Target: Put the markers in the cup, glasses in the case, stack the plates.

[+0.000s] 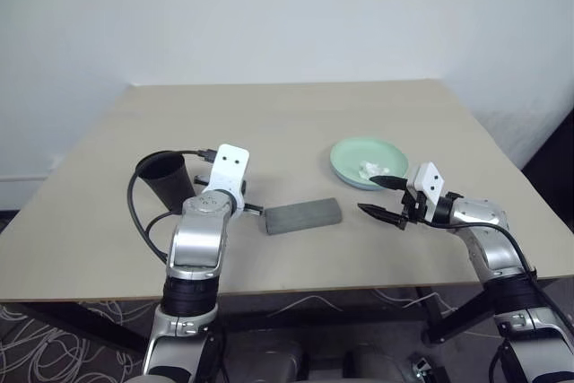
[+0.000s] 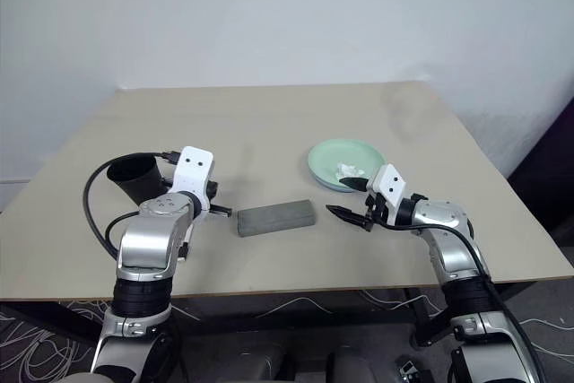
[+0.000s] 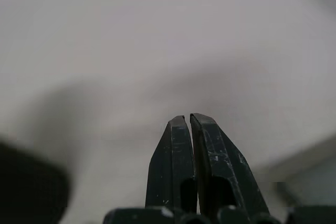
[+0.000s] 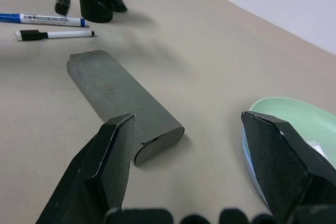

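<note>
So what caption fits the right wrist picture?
Open right end effector above closed grey rectangular case, beside mint green round plate.

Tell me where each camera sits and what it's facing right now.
Head stereo pair: looks forward and down over both arms at the table, cup, case.
Left wrist: along the shut left gripper at bare tabletop.
Right wrist: along the open right gripper toward the case, two markers, green plate.
Shared: case, plate.

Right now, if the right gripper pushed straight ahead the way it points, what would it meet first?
Probably the grey case: it lies just ahead between the open jaws of the right gripper, though depth is uncertain.
</note>
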Action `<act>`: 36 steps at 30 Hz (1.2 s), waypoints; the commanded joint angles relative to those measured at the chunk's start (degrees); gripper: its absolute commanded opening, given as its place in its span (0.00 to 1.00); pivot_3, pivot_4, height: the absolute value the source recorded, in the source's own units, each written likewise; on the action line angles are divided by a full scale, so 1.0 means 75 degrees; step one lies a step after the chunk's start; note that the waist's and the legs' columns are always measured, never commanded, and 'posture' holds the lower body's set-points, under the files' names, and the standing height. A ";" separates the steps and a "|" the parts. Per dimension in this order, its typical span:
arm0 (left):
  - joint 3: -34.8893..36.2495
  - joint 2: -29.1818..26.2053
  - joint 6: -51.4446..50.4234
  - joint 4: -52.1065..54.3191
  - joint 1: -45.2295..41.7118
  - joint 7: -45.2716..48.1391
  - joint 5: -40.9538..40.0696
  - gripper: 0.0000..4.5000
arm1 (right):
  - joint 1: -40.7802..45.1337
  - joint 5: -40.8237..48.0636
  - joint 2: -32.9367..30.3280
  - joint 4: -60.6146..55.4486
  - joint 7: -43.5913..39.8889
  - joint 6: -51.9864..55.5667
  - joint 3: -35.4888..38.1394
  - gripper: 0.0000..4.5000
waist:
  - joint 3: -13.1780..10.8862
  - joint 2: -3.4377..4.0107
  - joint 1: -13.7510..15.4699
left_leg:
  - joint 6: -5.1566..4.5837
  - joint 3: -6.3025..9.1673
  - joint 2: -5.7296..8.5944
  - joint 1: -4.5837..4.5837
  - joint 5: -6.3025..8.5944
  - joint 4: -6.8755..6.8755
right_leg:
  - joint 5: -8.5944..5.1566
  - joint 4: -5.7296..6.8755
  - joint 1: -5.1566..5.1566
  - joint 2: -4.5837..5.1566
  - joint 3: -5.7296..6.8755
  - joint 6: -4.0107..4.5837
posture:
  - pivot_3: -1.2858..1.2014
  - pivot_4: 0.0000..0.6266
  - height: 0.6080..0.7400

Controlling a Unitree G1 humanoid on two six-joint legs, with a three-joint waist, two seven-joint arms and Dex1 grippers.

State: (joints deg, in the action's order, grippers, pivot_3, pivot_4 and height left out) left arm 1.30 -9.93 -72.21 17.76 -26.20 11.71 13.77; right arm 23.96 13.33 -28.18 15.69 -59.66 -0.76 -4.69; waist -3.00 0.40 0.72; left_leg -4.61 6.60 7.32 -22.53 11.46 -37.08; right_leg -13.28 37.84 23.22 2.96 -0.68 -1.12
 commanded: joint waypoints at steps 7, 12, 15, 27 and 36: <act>0.0351 0.0182 -0.1699 0.0658 -0.0078 -0.0949 0.0167 0.42 | 0.0460 -0.0038 0.0241 0.0387 -0.0122 -0.0427 -0.0060 0.78 | 0.0000 -0.0001 -0.0001 | 0.0010 0.0000 -0.0005 0.0001 -0.0006 0.0000 | 0.0008 -0.0001 0.0001 -0.0003 0.0002 0.0000 | 0.52 0.00 0.96; 0.0353 -0.0027 -0.1807 0.0389 -0.0126 -0.1018 0.0005 0.64 | 0.0421 -0.0059 0.0288 0.0410 -0.0099 -0.0484 -0.0087 0.78 | 0.0000 0.0000 0.0002 | 0.0012 0.0000 -0.0005 0.0001 -0.0007 0.0005 | 0.0008 -0.0002 0.0004 -0.0004 0.0000 0.0000 | 0.52 0.00 0.96; 0.0477 -0.0057 -0.1841 0.0084 -0.0213 -0.1008 -0.0141 0.64 | 0.0332 -0.0050 0.0281 0.0322 -0.0046 -0.0459 -0.0066 0.78 | 0.0000 0.0000 0.0001 | 0.0012 0.0000 -0.0004 0.0001 -0.0007 0.0005 | 0.0009 -0.0002 0.0004 -0.0003 -0.0001 0.0000 | 0.52 0.00 0.96; 0.1045 0.0044 -0.2036 -0.0875 -0.0665 -0.1008 -0.0751 0.64 | -0.0015 -0.0037 0.0240 0.0045 0.0173 -0.0425 0.0004 0.78 | 0.0000 0.0000 -0.0005 | 0.0014 0.0000 -0.0005 -0.0001 -0.0008 0.0011 | 0.0009 -0.0002 0.0011 -0.0004 -0.0002 0.0000 | 0.52 0.00 0.96; 0.1422 0.0201 -0.2566 -0.1066 -0.0776 -0.1159 -0.0972 0.30 | -0.0048 -0.0045 0.0233 0.0133 0.0222 -0.0507 0.0029 0.78 | 0.0000 0.0000 -0.0008 | 0.0016 0.0000 -0.0006 -0.0001 -0.0009 0.0015 | 0.0008 -0.0004 0.0012 -0.0004 -0.0003 0.0000 | 0.52 0.00 0.96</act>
State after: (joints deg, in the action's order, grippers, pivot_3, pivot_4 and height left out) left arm 10.97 -8.29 -90.73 9.35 -30.58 3.74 6.21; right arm 22.81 12.76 -26.06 18.44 -58.36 -3.23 -5.80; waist -3.00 0.40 0.66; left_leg -4.49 6.60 7.27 -22.54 11.40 -36.96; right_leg -13.21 37.82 23.31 2.93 -0.70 -1.13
